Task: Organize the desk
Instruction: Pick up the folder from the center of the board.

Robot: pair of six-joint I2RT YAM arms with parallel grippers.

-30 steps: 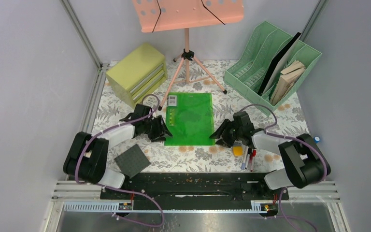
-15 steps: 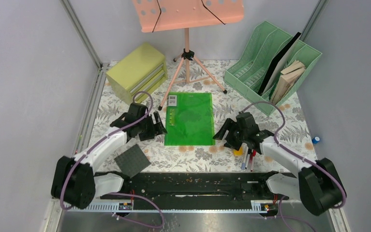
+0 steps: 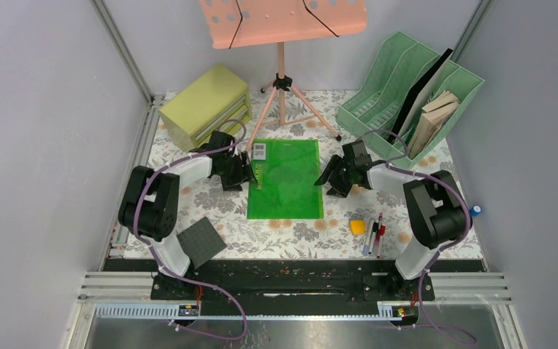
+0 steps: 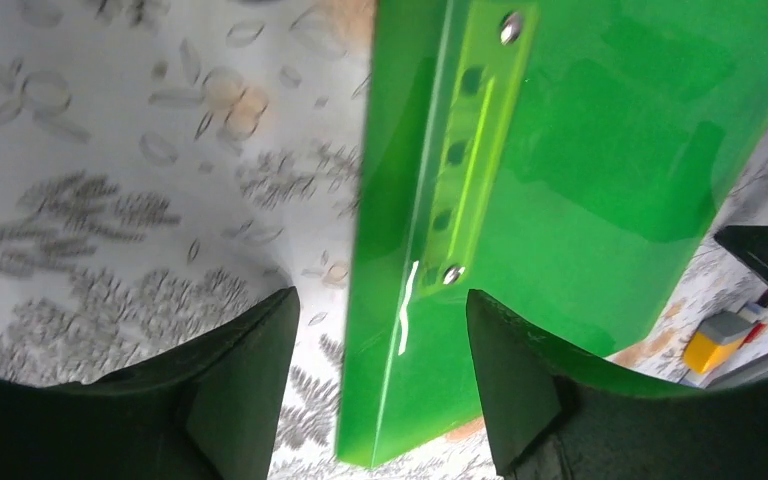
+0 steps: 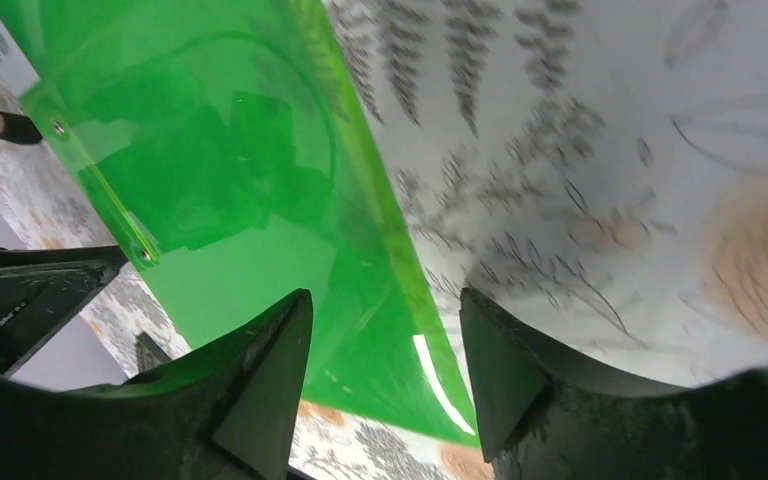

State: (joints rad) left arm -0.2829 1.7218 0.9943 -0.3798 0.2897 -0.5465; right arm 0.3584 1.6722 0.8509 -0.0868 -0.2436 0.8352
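On the desk [image 3: 290,234] a green folder [image 3: 285,182], left gripper [image 3: 242,172] splayed astride its left edge, right gripper [image 3: 328,179] splayed astride the right

One desk [image 3: 290,233] bears one green folder [image 3: 285,179], one drawer cabinet [image 3: 205,107], one music stand [image 3: 283,20], one file rack [image 3: 367,113].

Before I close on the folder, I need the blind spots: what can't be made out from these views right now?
- Top view: whether the left tool or right tool touches the green folder; their own housings hide the contact.
- Top view: the folder's label, too small to read.
- Both wrist views: the folder's far corners, cut off by the frame edges.
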